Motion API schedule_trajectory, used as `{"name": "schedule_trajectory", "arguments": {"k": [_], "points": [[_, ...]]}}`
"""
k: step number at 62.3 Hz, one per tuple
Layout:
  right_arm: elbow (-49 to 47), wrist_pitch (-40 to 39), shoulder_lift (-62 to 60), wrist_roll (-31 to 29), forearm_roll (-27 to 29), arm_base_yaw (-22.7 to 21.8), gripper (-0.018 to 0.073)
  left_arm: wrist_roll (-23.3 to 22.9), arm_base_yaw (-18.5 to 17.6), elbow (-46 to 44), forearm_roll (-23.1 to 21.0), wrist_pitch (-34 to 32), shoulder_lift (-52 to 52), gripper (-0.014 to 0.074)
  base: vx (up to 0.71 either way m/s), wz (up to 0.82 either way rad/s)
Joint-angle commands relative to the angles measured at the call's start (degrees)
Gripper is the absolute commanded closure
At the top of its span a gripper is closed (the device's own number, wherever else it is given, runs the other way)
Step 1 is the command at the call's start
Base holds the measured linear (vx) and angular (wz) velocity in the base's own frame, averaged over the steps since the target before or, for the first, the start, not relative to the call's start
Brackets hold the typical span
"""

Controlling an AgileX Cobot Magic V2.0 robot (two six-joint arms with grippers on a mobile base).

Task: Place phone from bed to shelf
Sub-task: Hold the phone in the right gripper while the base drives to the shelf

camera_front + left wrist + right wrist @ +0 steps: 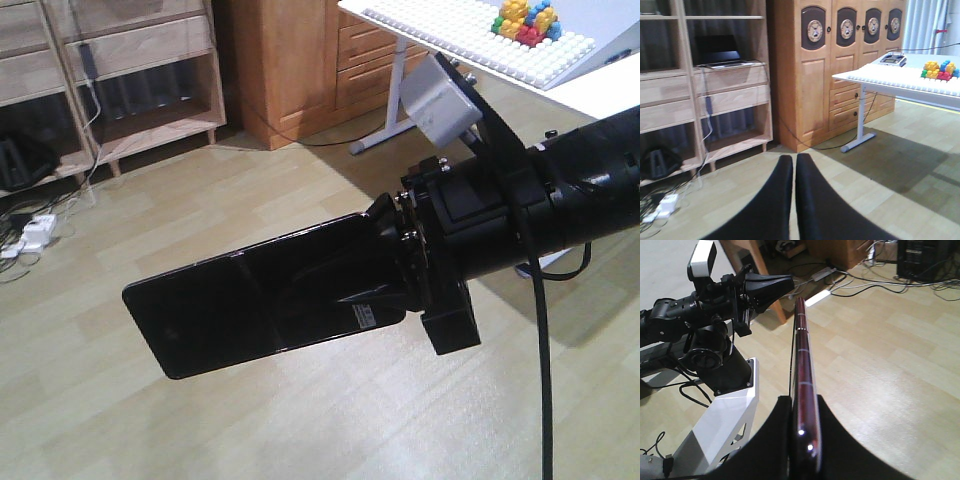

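**Clearly mid-carry: phone clamped in the right end effector, shelf some way off**

In the front-facing view, the right end effector point(390, 265) grips the phone point(250, 300) by one short end. The rest juts out unsupported over the floor point(300, 420), well apart from the shelf point(150, 50) at upper left. With so long an overhang, the carry is best kept slow and free of jerks.

The left wrist view shows the left end effector point(794, 200) clenched on nothing. One ledge of the shelf holds a laptop point(720, 50), so the phone should go to a bare board away from it.

In the right wrist view the phone sits edge-on between the fingers, pinched only at its near end. The board should bear the phone before the grip is eased.
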Motion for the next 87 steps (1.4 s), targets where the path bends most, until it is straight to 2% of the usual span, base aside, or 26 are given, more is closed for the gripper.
{"name": "schedule_trajectory", "arguments": {"k": [1,87], "points": [[-1.6,3.1,-1.9,-0.1,4.9,-0.2,0.0562,-0.5,0.1,-1.4,-0.6,-4.3,-0.3,0.0595,0.50,-0.17],[-1.6,3.1,-1.9,-0.1,4.9,-0.2,0.0562,-0.5,0.1,-1.4,-0.6,-4.3,-0.3,0.0595,0.50,-0.02]]}}
